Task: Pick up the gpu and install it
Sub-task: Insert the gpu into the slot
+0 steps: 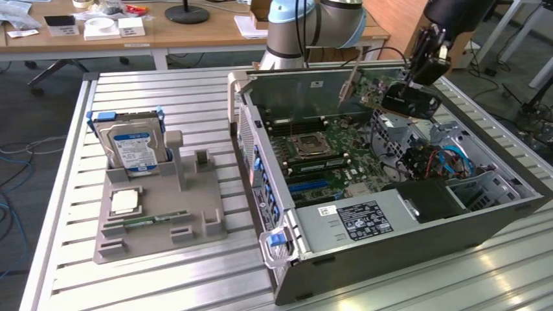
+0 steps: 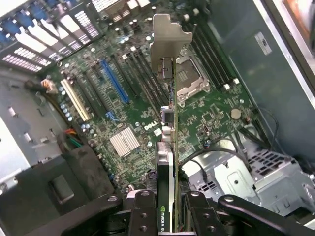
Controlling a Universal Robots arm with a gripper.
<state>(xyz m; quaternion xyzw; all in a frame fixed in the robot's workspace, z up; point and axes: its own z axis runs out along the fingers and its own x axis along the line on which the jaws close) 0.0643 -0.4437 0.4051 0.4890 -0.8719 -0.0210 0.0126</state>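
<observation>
My gripper [image 1: 415,83] is shut on the gpu [image 1: 390,98], holding it in the air over the far right part of the open computer case [image 1: 285,259]. The card's black cooler [image 1: 408,102] faces the exterior view's camera, and its silver end bracket [image 1: 348,83] points toward the back of the case. In the wrist view the gpu [image 2: 170,147] appears edge-on between my fingers [image 2: 142,211], with the bracket [image 2: 170,37] at its far end. It hangs above the green motherboard [image 2: 142,105], apart from the blue slot [image 2: 114,81].
A grey holder [image 1: 164,223] on the slatted table at the exterior view's left carries a silver hard drive [image 1: 134,146], a chip [image 1: 125,202] and a RAM stick [image 1: 155,219]. Inside the case are the power supply [image 1: 372,217], cables [image 1: 445,159] and a drive cage [image 2: 256,172].
</observation>
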